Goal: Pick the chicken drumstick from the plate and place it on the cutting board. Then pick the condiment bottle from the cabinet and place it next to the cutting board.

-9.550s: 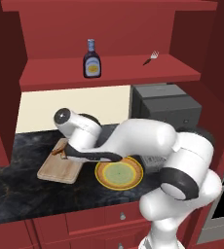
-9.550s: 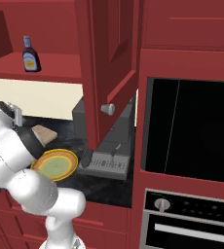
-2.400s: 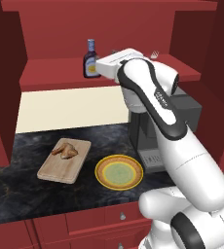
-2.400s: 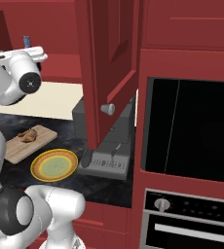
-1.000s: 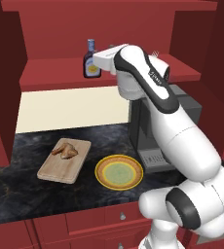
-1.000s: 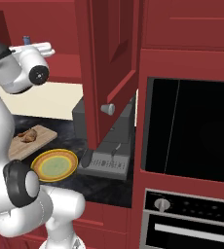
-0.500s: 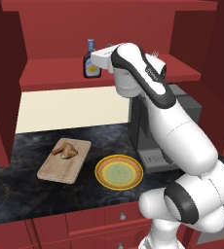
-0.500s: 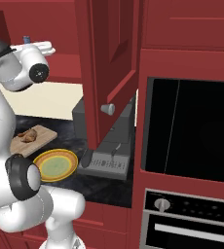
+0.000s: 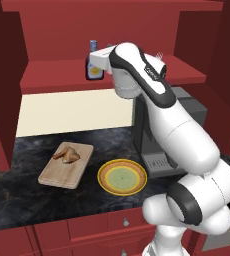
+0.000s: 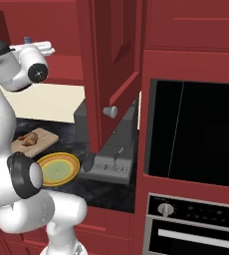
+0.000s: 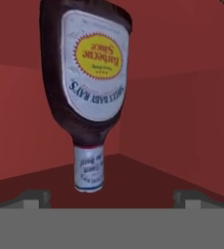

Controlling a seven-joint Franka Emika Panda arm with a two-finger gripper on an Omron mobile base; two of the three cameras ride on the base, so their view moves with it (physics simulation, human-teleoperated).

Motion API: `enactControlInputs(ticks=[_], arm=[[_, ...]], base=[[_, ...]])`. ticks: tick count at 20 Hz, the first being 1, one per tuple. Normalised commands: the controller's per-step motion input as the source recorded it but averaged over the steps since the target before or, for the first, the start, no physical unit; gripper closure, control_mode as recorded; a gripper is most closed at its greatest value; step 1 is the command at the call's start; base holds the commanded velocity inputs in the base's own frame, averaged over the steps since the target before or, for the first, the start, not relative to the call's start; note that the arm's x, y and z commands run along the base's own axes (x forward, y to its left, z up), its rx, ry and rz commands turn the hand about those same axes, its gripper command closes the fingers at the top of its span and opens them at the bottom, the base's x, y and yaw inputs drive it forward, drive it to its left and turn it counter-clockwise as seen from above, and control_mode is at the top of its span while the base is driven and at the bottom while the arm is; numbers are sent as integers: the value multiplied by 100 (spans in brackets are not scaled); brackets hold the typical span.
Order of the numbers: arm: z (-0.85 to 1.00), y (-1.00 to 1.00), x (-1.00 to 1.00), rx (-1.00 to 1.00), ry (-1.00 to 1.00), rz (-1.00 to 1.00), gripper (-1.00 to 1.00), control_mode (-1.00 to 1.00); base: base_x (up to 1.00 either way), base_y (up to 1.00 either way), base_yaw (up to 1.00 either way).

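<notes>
Cabinet (image 9: 62,82): dark red, open recess; the bottle (image 9: 93,66) stood upright on its flat shelf, toward the left half.
Bottle: dark brown, blue cap, yellow-and-blue label; in the hand view (image 11: 87,87) it appeared upside down, as the camera was rolled over, and sat left of the middle between the two finger tips.
Fork (image 9: 160,55): small, lying on the same shelf, well to the right of the bottle.
Plate (image 9: 107,170): round, yellow-orange, on the dark counter with nothing on it; just right of the board.
Board (image 9: 74,172): tan wood, on the counter; the drumstick (image 9: 67,154) lay on its far half, inside the edges.
Counter (image 9: 17,190): black stone; bare stretch left of the board and in front of it.
Dark appliance (image 9: 154,145): stood at the right end of the counter, behind the arm.
Arm: raised high, forearm reaching left into the recess at shelf level.
Claw (image 9: 96,64): fingers spread wide, level with the bottle neck and right up at it; whether they touched it could not be told.
</notes>
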Motion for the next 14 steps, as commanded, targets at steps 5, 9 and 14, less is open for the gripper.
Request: enactControlInputs(ticks=[5, 9, 14], arm=[[0, 4, 13, 0, 0, -2, -100, -100], [0, 0, 18, 0, 0, -4, -100, -100], [0, 4, 15, 0, 0, -2, -100, -100]], base=[[0, 0, 0], [0, 0, 0], [0, 0, 0]])
